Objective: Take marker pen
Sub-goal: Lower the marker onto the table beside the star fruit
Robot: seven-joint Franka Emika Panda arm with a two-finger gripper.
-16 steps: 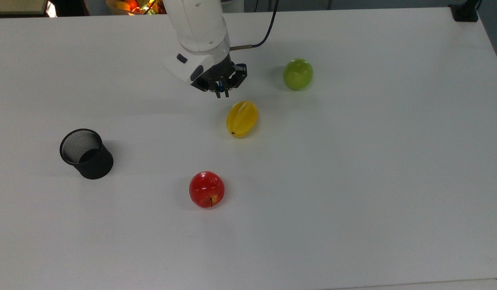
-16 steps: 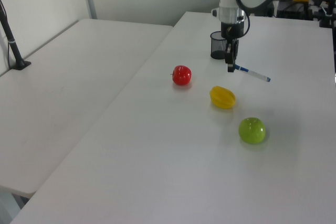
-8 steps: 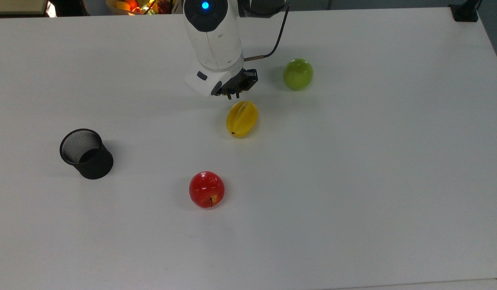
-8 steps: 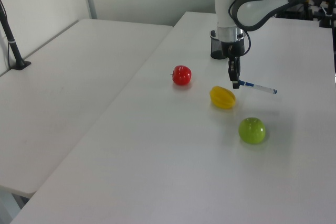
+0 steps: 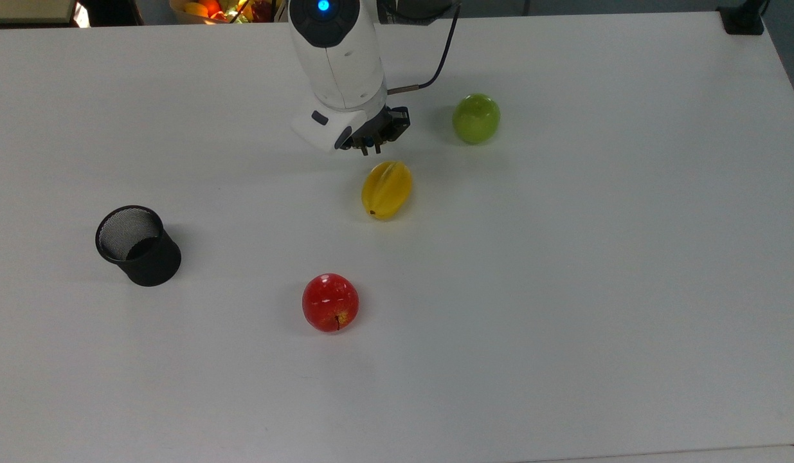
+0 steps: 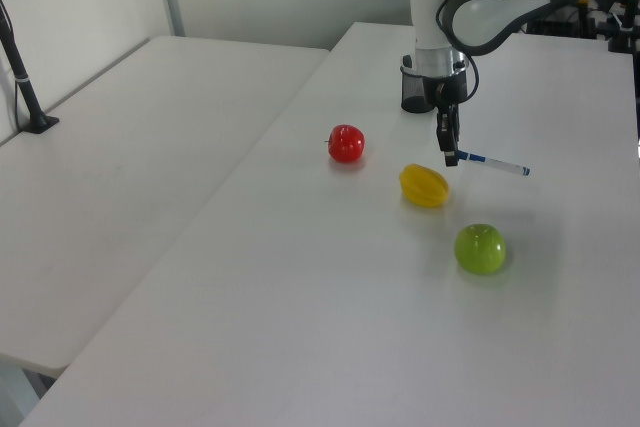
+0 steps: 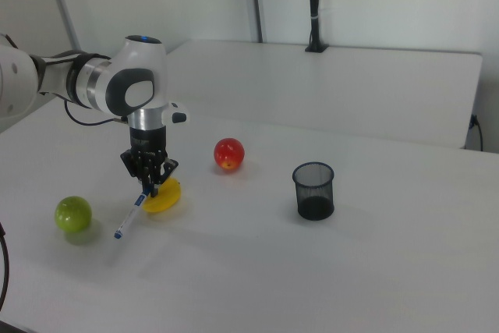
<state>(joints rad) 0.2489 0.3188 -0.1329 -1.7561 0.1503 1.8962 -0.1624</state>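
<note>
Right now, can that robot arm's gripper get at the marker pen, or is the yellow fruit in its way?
Probably yes: the gripper already seems shut on one end of the marker pen. The yellow fruit sits beside it, not between.

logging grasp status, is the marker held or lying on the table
Held. The gripper is shut on one end of the marker, which sticks out sideways. Whether its far end touches the table: cannot tell.
</note>
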